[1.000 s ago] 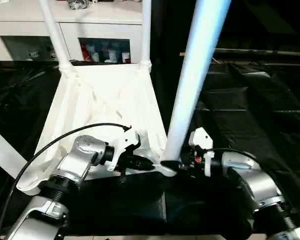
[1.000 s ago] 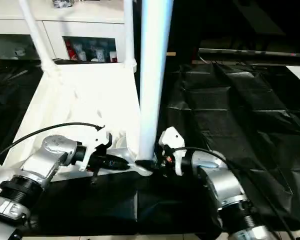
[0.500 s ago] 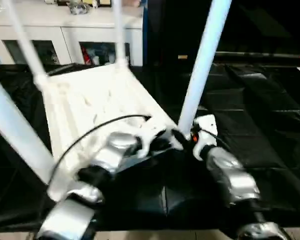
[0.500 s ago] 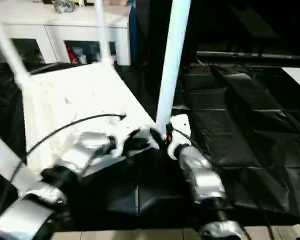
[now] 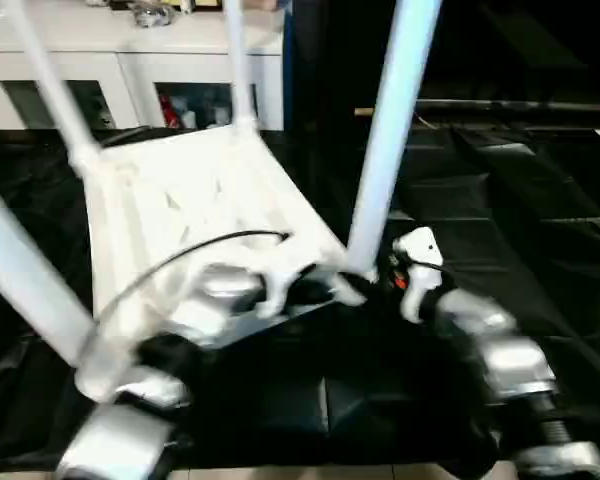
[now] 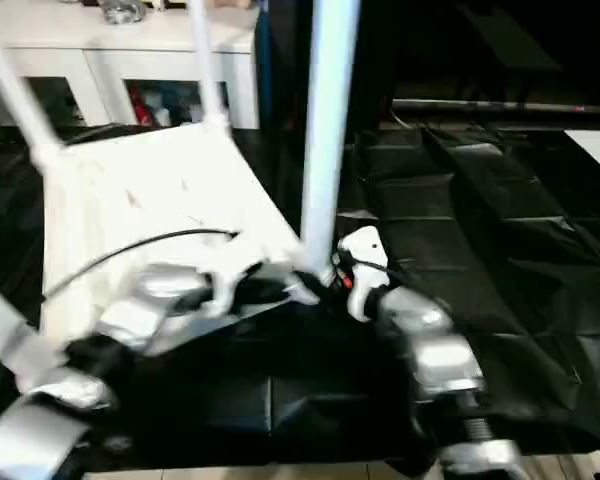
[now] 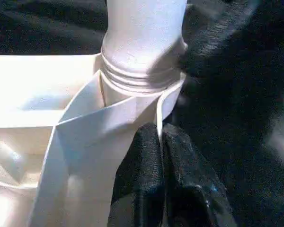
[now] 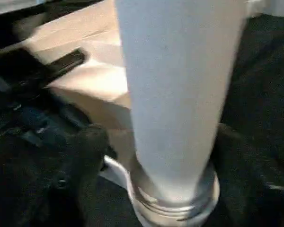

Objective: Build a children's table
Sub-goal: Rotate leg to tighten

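Note:
The children's table lies upside down, its white top (image 5: 180,210) on black sheeting. Legs stand in its corner sockets: two at the far corners (image 5: 50,80) (image 5: 235,60), one at the near left (image 5: 20,270) and one at the near right (image 5: 390,130). My left gripper (image 5: 325,290) is shut on the top's thin rim (image 7: 158,109) just beside the near-right socket (image 7: 142,71). My right gripper (image 5: 380,275) is open around the base of that near-right leg (image 8: 175,94). One finger (image 8: 85,151) stands a little off the tube.
A white cabinet (image 5: 130,50) with glass-front shelves stands behind the table top. Crumpled black sheeting (image 5: 520,200) covers the floor to the right and in front. A black cable (image 5: 180,255) loops over the top from my left arm.
The table has shifted and turned with my arms. My right gripper's fingers have spread wider off the near-right leg. The left gripper keeps its pinch on the rim.

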Robot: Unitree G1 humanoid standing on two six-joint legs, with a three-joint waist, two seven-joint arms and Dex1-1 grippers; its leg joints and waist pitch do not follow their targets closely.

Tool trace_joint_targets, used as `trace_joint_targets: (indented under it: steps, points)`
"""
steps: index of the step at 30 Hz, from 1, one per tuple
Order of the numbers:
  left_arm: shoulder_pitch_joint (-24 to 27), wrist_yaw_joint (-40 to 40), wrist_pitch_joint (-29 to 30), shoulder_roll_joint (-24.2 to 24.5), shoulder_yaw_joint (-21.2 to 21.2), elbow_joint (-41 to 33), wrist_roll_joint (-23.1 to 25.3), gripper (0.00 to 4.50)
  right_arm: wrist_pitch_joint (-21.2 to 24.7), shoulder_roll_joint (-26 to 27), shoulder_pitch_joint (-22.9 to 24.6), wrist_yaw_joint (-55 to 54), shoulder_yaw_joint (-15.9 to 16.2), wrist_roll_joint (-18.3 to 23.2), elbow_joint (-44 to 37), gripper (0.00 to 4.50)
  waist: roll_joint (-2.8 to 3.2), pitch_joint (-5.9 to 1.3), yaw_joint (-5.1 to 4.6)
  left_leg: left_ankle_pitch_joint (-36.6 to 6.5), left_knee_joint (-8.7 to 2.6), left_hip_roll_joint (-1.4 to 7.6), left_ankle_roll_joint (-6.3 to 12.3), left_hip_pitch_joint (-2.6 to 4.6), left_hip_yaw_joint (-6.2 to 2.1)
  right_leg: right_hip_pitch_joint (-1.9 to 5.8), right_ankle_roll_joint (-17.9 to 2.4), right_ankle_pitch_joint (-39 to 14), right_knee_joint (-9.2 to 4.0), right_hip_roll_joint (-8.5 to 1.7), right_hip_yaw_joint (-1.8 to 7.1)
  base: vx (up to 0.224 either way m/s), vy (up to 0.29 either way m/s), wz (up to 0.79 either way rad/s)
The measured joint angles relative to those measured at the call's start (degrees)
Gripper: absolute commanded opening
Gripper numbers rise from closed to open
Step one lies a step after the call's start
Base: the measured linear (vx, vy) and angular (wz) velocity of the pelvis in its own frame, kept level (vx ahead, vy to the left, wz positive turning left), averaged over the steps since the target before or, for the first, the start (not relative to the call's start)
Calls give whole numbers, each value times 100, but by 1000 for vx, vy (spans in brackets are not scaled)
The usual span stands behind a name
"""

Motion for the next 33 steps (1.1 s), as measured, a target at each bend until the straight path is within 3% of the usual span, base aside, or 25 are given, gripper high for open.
trace_joint_targets:
  steps: [4, 11, 27, 33]
  points:
    - [183, -605, 107, 277, -8, -295, -160, 0, 118, -290, 51, 665, 216, 13, -160, 396, -4, 3, 12, 0, 6, 0, 0, -4, 3, -1, -1, 0, -2, -1, 3, 0, 0, 0]
    - [332, -1027, 209, 490, -36, -571, -262, 0, 39, -384, 52, 857, 478, -129, -110, 396, -28, 17, 16, 0, 15, 0, 0, -8, 10, -2, -4, 2, -5, -3, 12, 0, 0, 0]
    - [413, -1063, 370, 507, -35, -768, -268, 0, -55, -189, 65, 773, 349, 12, -40, 254, -29, 18, 30, 0, 17, 0, 0, -8, 12, -4, -8, 2, -5, -2, 15, 0, 0, 0]
    - [394, -802, 327, 436, -32, -704, -223, 0, -156, 45, 183, 333, 214, -9, 33, 244, -34, 15, 23, 0, 21, -1, 0, 0, 13, 4, -8, 2, -4, -2, 19, 0, 0, 0]
